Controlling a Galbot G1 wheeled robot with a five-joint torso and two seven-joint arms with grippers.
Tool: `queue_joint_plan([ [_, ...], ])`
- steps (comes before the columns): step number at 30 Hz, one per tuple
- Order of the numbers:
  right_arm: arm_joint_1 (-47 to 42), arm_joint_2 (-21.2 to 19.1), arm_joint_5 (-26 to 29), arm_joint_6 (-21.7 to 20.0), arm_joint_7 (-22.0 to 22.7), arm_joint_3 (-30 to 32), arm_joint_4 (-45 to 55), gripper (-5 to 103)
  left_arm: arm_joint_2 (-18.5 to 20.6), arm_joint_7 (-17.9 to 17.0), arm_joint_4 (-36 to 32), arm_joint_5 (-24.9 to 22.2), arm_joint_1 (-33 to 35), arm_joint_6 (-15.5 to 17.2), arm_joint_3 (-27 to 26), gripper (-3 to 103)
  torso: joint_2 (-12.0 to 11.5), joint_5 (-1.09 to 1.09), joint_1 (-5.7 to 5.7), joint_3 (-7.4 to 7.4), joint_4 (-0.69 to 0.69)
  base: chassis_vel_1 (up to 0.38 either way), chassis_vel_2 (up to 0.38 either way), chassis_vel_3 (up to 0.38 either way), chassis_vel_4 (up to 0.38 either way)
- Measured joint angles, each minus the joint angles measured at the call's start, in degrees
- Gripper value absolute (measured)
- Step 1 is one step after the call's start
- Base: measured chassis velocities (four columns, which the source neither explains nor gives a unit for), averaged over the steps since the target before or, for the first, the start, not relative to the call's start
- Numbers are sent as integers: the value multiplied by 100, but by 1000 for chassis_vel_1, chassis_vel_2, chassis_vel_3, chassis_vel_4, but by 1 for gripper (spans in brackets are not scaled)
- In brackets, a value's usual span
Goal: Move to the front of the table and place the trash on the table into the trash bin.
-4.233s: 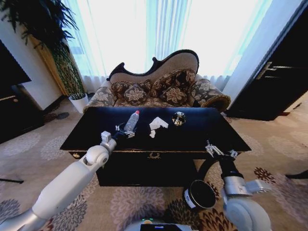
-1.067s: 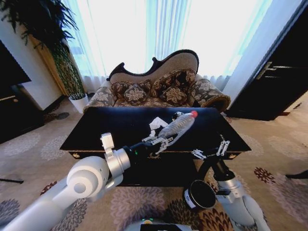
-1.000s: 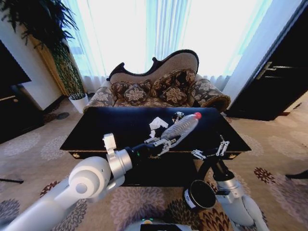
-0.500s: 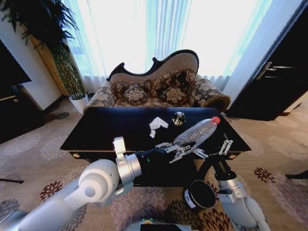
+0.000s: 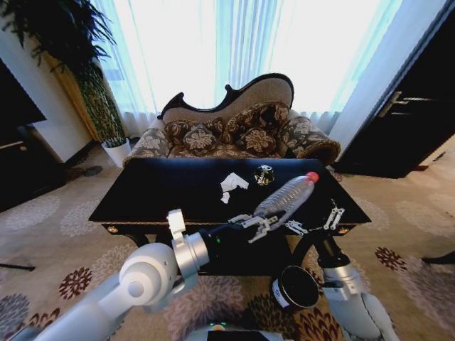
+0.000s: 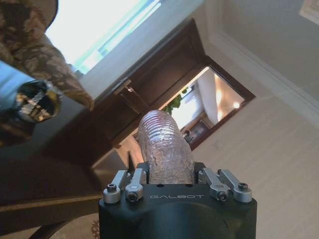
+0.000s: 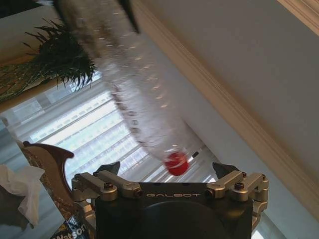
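Observation:
My left gripper (image 5: 264, 222) is shut on the base of a clear plastic bottle (image 5: 286, 197) with a red cap, held tilted in the air above the front right part of the black table (image 5: 170, 206); the same bottle (image 6: 164, 152) rises from the left gripper (image 6: 174, 175). The open right gripper (image 5: 314, 219) stands just right of it, fingers up, and the right wrist view has the bottle (image 7: 134, 99) passing over the right gripper (image 7: 169, 172). Crumpled white tissue (image 5: 233, 182) and a dark shiny round piece (image 5: 264, 175) lie on the table. The dark trash bin (image 5: 296, 287) stands on the carpet below.
A patterned sofa (image 5: 227, 131) stands behind the table, with bright curtained windows beyond. A potted plant in a white pot (image 5: 116, 150) is at the back left. A dark door is in the right wall. Patterned carpet surrounds the table.
The left gripper took the bottle off the table's middle and carried it right and forward, toward the right gripper. In the last half second it eased slightly back left. The right gripper rose upright.

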Motion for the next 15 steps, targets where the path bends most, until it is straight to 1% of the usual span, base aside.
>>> queue_joint_plan([
  [5,-38,-2,23,22,1,21,59,100,17,24,0,-97,120,8,-77,40,0,0,0,0,0,0,0,0,0],
  [11,-76,27,-21,144,1,28,167,100,-80,28,0,-66,-39,5,205,40,0,0,0,0,-1,0,0,0,0],
  [13,-82,33,-34,152,1,28,171,100,-80,28,0,-67,-71,4,239,40,0,0,0,0,-1,0,0,0,0],
  [15,-97,58,-66,188,1,29,175,100,-47,25,0,-82,-213,-2,381,40,1,0,0,0,-1,0,0,0,0],
])
